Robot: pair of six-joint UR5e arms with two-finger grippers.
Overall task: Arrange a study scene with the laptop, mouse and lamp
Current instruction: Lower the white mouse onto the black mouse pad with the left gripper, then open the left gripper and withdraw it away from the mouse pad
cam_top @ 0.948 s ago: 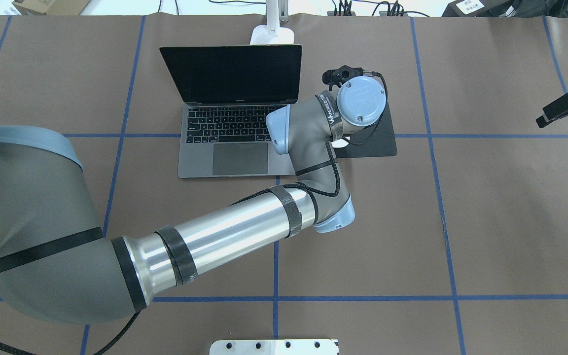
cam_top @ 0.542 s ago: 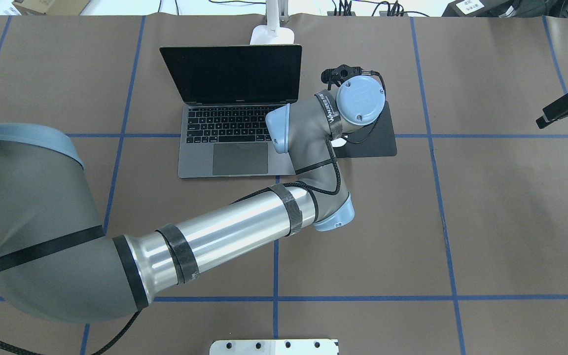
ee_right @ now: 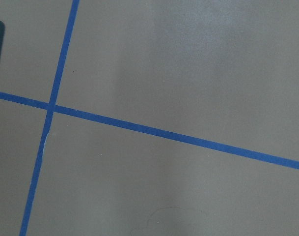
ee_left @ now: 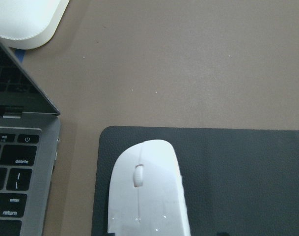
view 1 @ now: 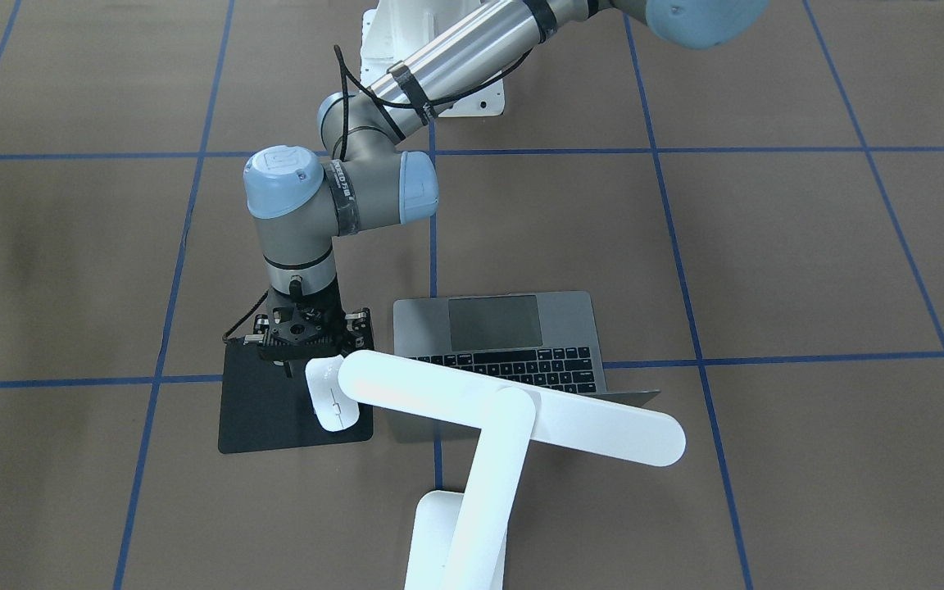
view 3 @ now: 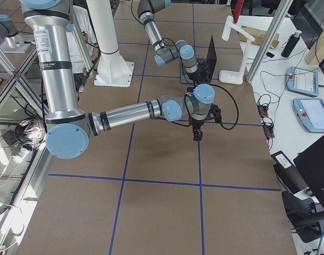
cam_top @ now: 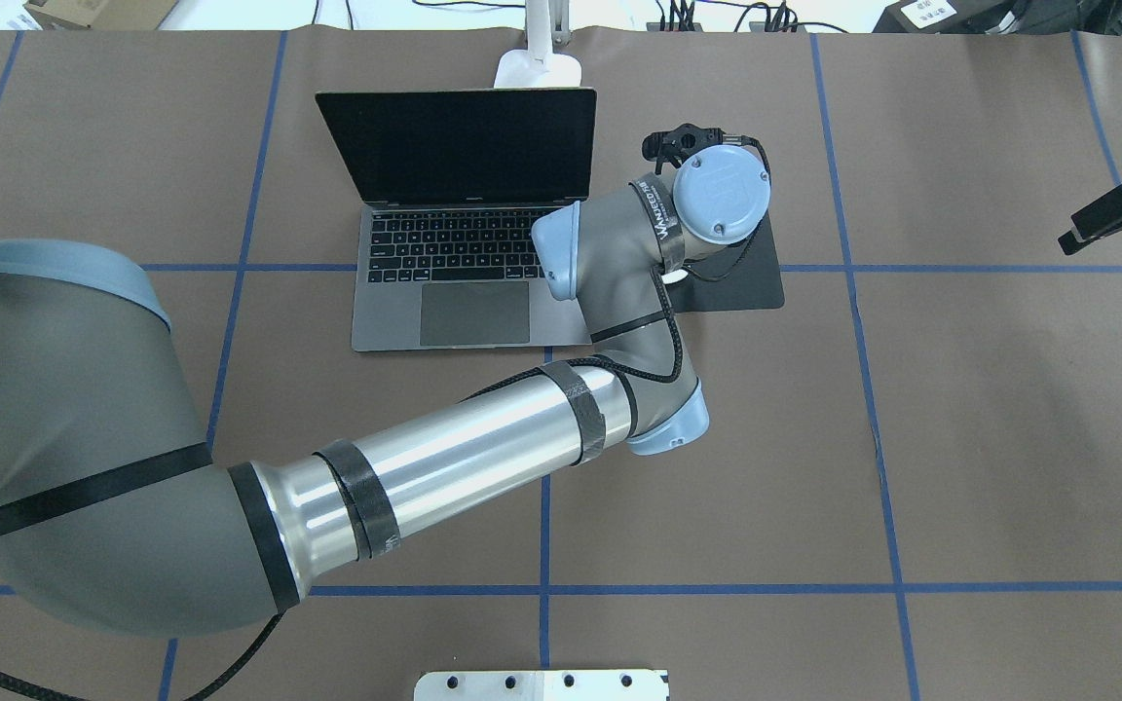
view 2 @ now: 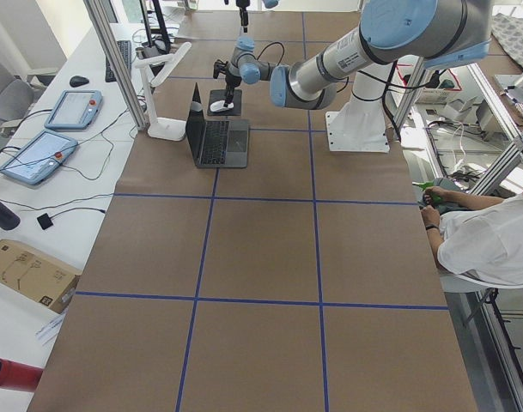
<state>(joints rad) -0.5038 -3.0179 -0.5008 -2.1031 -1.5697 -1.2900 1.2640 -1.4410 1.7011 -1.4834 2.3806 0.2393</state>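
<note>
On the laptop (cam_top: 454,234) the left wrist view shows white key legends "delete", "enter" and "return"; a black band (cam_top: 663,222) on the left arm's wrist carries white lettering too small to read in full. The left claw (view 1: 314,340) points down at a slant over the black mat (view 1: 267,410), at the end of the mouse (view 1: 333,401) nearest the robot. It is well open and still opening, but I cannot tell whether it touches the mouse. The mouse lies flat on the mat, along the mat's side nearest the laptop. The mat sits just beside the laptop on the robot's right. The laptop stands open near the counter's (cam_top: 960,438) far edge, its dark screen facing the robot. The lamp (view 1: 513,410) has its base at that far edge behind the lid, and its bar head reaches across above the lid. The right claw (cam_top: 1079,234) hangs well apart on the robot's right, above bare brown surface crossed by blue tape lines (ee_right: 174,135). How far it is open I cannot tell.
</note>
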